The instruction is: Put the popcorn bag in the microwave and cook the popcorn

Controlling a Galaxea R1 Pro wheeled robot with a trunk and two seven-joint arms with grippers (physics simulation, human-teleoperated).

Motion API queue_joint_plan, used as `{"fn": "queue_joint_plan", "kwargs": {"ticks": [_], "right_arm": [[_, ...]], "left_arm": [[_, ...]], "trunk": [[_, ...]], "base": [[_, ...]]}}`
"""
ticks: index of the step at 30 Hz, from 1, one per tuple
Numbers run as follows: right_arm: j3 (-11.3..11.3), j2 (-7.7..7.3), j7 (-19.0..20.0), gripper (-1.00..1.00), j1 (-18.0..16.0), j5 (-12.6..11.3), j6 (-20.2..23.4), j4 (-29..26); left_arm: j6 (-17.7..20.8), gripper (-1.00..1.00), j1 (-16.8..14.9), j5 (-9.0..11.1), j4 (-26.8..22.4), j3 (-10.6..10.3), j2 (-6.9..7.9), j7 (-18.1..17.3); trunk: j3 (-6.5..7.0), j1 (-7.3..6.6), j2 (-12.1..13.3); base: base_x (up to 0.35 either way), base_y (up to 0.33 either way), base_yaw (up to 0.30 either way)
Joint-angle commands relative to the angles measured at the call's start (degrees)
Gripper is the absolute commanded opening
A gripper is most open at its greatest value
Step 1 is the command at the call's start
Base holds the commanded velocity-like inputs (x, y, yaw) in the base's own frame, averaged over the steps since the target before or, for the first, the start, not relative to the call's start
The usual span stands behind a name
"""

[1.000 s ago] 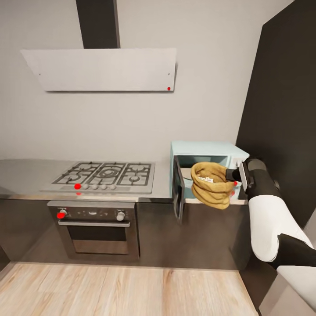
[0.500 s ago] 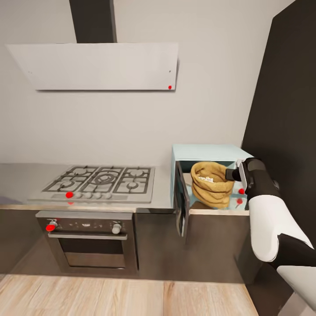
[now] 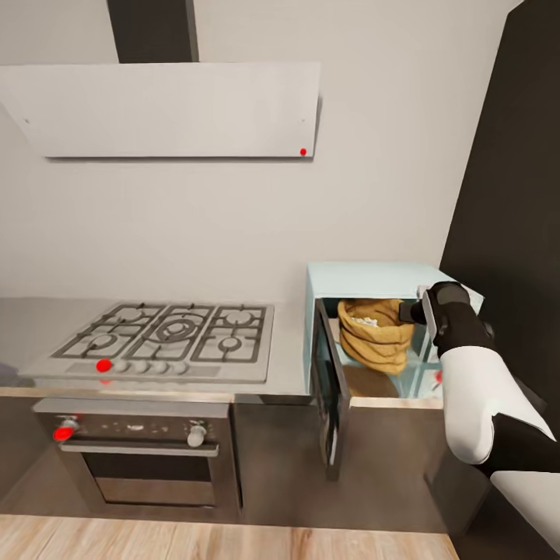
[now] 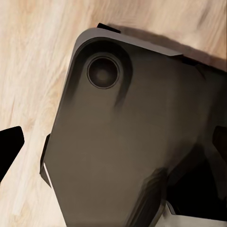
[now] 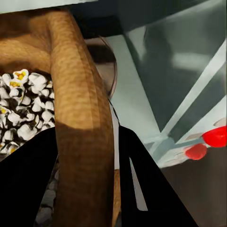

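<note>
Standing upright, popcorn bag (image 3: 376, 336) mouth-up.

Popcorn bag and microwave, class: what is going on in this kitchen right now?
The robot's right gripper is shut on the rolled rim of the popcorn bag, holding it in the cavity of the pale blue microwave. The microwave door hangs open toward the robot. Pale popcorn shows inside the bag. The bag has not been let go and the door is not closed, so heating cannot start yet. Beside it on the countertop sits the gas hob.
</note>
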Motion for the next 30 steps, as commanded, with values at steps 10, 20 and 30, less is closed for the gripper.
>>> {"fn": "queue_joint_plan", "kwargs": {"ticks": [10, 20, 30], "right_arm": [[-0.1, 0.59, 0.3, -1.0, -0.1, -0.3, -2.5, 3.5], [-0.2, 0.35, 0.4, -1.0, -0.1, -0.2, -2.9, 4.1], [-0.1, 0.11, 0.0, -1.0, -0.1, 0.1, -2.8, 4.1]], "left_arm": [[-0.1, 1.0, 0.0, 0.0, 0.0, 0.5, 0.0, 0.1], [-0.1, 1.0, 0.0, 0.0, 0.0, 0.4, -0.05, 0.1], [-0.1, 1.0, 0.0, 0.0, 0.0, 0.5, -0.05, 0.1]], "trunk": [[-0.05, 0.02, 0.0], [-0.05, 0.02, 0.0], [-0.05, 0.02, 0.0]], "base": [[0.035, 0.0, 0.0], [0.116, 0.0, 0.0], [0.04, 0.0, 0.0]]}}
